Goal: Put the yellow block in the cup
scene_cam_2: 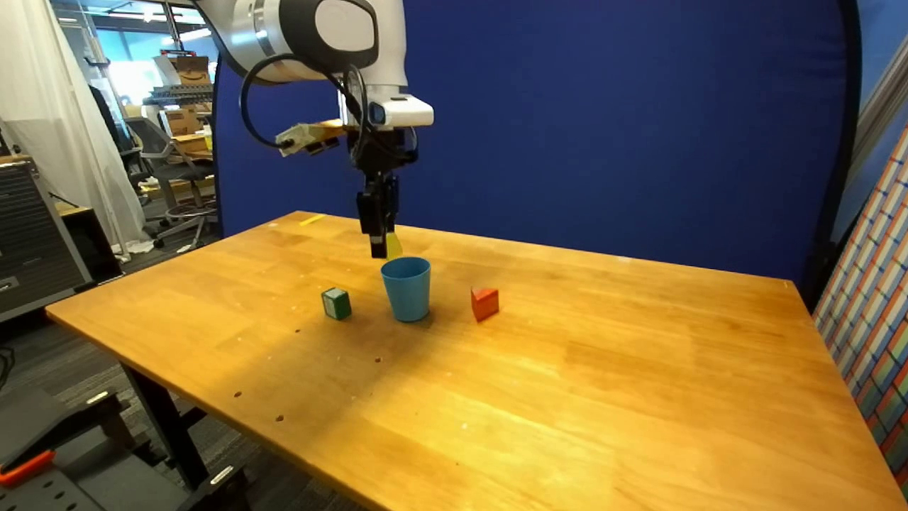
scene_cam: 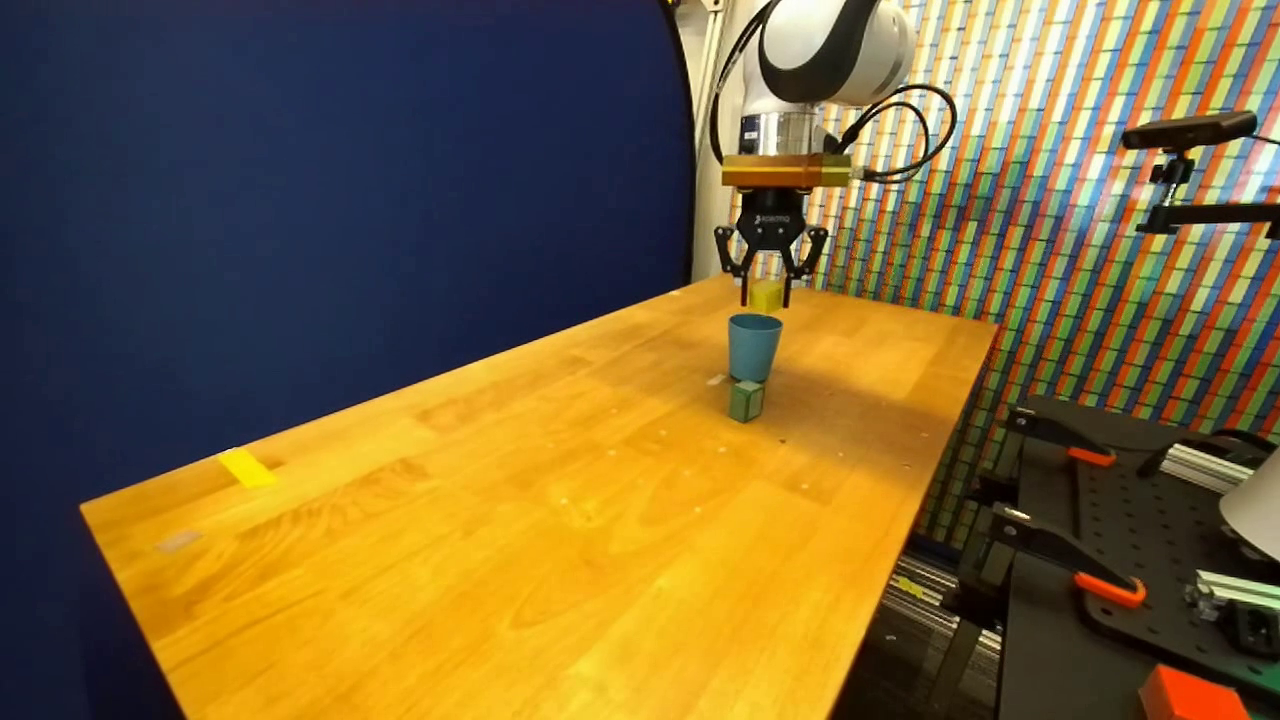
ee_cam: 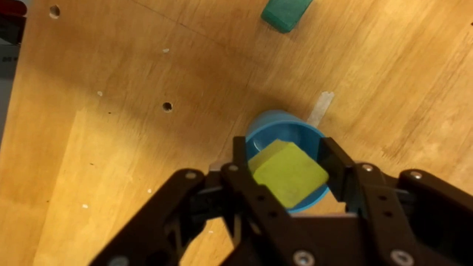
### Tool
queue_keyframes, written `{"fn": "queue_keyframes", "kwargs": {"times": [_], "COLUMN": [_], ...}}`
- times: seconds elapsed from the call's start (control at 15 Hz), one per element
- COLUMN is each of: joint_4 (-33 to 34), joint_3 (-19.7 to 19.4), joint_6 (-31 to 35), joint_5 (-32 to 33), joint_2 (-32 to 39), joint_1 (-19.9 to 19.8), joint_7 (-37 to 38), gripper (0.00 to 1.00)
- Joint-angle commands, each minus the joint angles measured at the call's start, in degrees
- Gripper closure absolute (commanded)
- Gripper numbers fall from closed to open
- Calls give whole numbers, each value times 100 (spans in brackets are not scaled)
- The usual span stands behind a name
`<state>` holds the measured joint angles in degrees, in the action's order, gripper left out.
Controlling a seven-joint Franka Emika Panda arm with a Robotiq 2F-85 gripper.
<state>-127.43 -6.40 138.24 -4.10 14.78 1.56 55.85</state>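
One cabinet (scene_cam_2: 35, 227) is seen at the left edge in an exterior view, with a white curtain (scene_cam_2: 78, 128) hung behind it and a chair (scene_cam_2: 167, 174) placed beyond, at upper left. Farther right, yellow tape (scene_cam_2: 312, 220) is stuck near the far edge of the table (scene_cam_2: 638, 369). Left of centre, a green block (scene_cam_2: 337, 304) is set down. Next, in both exterior views, the gripper (scene_cam: 766, 298) is pointed straight down, its fingers (ee_cam: 239, 149) opening to release the yellow block (scene_cam_2: 394, 247), which is in the air just above the cup (scene_cam_2: 408, 292). The cup is stood upright on the table, near the green block but apart from it. In the wrist view, the yellow block is framed between the two fingertips, and the cup's open mouth is partly hidden by it. Right of the cup, a red block (scene_cam_2: 485, 303) is placed, also apart. Behind the table a blue backdrop (scene_cam_2: 603, 128) is spread, and at the right edge a panel (scene_cam_2: 872, 312) is patterned with coloured rectangles.
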Motion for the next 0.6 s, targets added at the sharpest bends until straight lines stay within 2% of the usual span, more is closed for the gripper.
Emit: {"fn": "queue_keyframes", "kwargs": {"times": [0.0,0.13,0.2,0.27,0.33,0.53], "joint_4": [279,298,255,143,149,156], "joint_3": [102,178,285,94,135,173], "joint_6": [-266,-350,-347,-196,-206,-213], "joint_5": [-212,-386,-648,-311,-448,-522], "joint_2": [121,109,60,79,79,79], "joint_1": [-109,-154,-228,-33,-51,-77], "joint_7": [-352,-692,-1149,-549,-780,-957], "gripper": [14,1,0,8,1,0]}}
